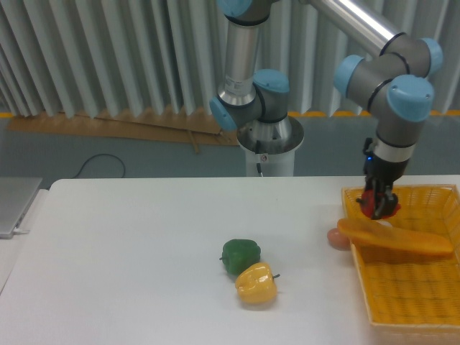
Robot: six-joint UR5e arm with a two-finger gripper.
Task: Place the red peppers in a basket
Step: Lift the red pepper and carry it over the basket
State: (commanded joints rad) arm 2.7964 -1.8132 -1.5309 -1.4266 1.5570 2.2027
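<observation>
Gripping red pepper — mostly hidden by gripper, basket cropped right

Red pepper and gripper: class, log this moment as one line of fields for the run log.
phase: carry | gripper: shut on red pepper | position: above the basket near its left rim | release: not yet

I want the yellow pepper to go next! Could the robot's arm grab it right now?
Probably not yet. The gripper is shut on the red pepper over the basket. The yellow pepper is open from above, though the green pepper touches one side, so the fingers would have to straddle it the other way.
</observation>
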